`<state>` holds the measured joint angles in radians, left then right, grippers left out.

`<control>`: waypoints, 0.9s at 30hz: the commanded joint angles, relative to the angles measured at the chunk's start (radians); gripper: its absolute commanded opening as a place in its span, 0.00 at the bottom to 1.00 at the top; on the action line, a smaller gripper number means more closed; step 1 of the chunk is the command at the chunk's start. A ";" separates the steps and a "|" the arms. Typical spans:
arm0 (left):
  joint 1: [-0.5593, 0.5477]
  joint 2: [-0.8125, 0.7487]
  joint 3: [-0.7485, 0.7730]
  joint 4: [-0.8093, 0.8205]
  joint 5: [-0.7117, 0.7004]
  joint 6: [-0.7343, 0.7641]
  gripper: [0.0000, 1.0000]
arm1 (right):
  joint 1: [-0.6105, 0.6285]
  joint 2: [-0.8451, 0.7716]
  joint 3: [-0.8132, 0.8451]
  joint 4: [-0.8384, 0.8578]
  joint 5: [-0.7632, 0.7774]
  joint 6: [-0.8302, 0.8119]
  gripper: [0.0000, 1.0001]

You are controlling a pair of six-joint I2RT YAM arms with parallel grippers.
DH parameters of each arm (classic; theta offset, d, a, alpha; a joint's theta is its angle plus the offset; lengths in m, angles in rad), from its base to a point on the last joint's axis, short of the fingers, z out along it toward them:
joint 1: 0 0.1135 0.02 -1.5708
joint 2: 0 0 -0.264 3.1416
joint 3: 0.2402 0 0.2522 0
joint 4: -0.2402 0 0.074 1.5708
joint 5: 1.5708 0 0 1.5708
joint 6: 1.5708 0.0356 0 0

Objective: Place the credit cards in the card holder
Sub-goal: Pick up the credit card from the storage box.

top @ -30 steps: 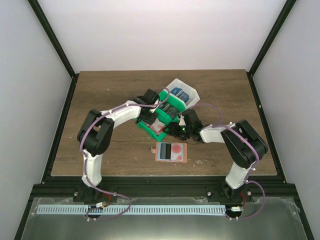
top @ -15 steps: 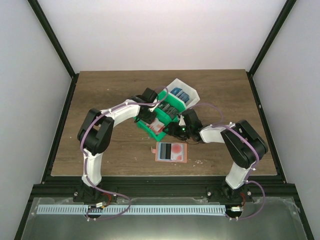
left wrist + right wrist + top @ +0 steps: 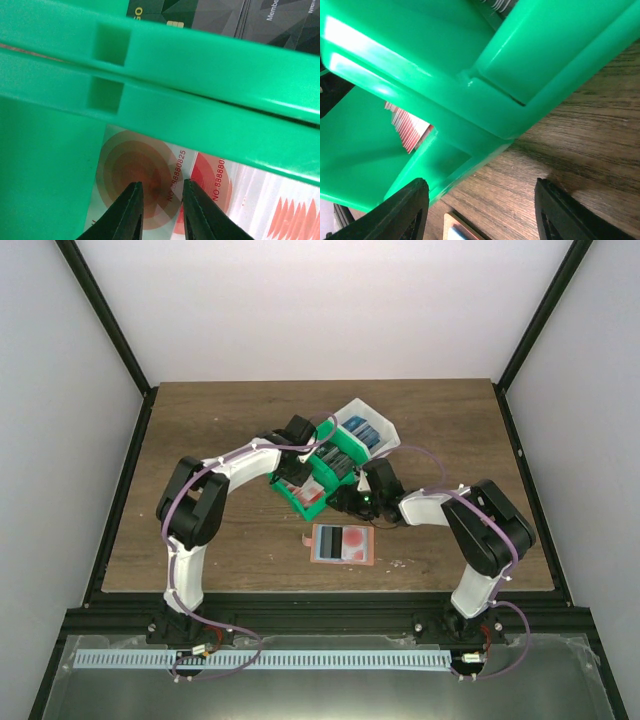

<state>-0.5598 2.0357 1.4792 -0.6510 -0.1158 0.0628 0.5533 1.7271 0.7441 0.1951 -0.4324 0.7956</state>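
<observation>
The card holder (image 3: pixel 342 544) lies open on the table in front of the bins, with a blue-grey card and a red one showing in it. My left gripper (image 3: pixel 302 483) reaches down into the green bin (image 3: pixel 330 465). In the left wrist view its jaws (image 3: pixel 161 186) stand a narrow gap apart, tips right over a red-and-white credit card (image 3: pixel 135 160) that overlaps a second one (image 3: pixel 220 180). Dark credit cards (image 3: pixel 200 15) sit in the compartment beyond the green wall. My right gripper (image 3: pixel 343 502) is open wide beside the bin's near corner (image 3: pixel 445 165), holding nothing.
A white bin (image 3: pixel 385 425) with blue cards (image 3: pixel 358 427) stands against the green bin's far right side. In the right wrist view a corner of the card holder (image 3: pixel 455 231) shows just below the green bin, with bare wooden table (image 3: pixel 570 150) to the right.
The left gripper's jaws have drawn closer together over the red-and-white cards. The right arm has barely moved.
</observation>
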 commanded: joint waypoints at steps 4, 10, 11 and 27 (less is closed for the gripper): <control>0.010 -0.021 0.021 -0.004 -0.037 0.000 0.24 | 0.008 0.031 0.045 -0.078 0.052 -0.030 0.57; 0.009 -0.032 0.025 -0.001 -0.055 0.001 0.23 | 0.010 0.020 0.043 -0.061 0.046 -0.035 0.57; 0.009 -0.033 0.025 -0.001 -0.056 0.001 0.23 | 0.010 0.015 0.039 -0.046 0.033 -0.035 0.57; 0.009 -0.039 0.019 0.016 -0.073 0.003 0.18 | 0.066 0.078 0.089 0.056 0.022 0.079 0.65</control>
<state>-0.5598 2.0331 1.4837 -0.6495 -0.1555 0.0628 0.5922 1.7641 0.7815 0.2737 -0.4797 0.8253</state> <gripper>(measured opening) 0.186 0.653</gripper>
